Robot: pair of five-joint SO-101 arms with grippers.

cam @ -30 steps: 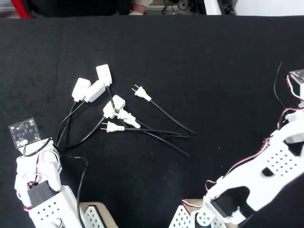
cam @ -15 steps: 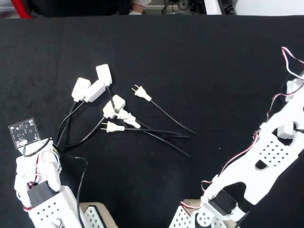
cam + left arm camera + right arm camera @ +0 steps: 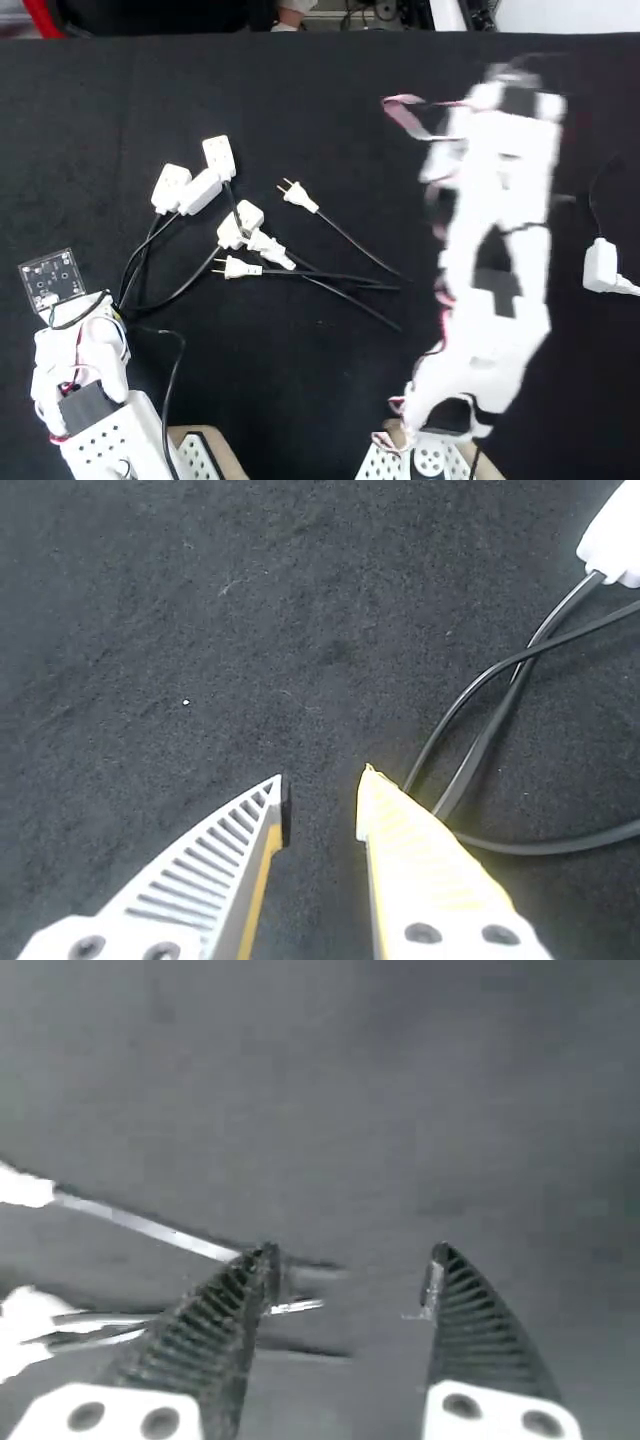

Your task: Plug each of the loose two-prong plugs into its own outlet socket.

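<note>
One plug is looking plugged in, as far as I can judge. The loose plugs (image 3: 230, 266) are lying on the black tabletop (image 3: 400, 100) with their prongs bare, bunched among the white outlet sockets (image 3: 219, 156). Whether any two white bodies in that bunch are joined, I cannot tell, so every other pairing seems to be outstanding.

The left pincer (image 3: 322, 802) is hanging just above the tabletop, slightly parted and gripping nothing. Black cables (image 3: 480, 750) are running just beside its yellow-faced finger, and the bunch is lying ahead of it, apart from its tips.

The right pincer (image 3: 352, 1265) is partly open and carrying nothing. A thin cable (image 3: 150, 1225) is crossing just beyond its tips toward a white end piece (image 3: 22, 1188) off to one side.

A socket (image 3: 600, 267) with a plug in it is sitting well apart from the bunch, on the other side of the right arm.
</note>
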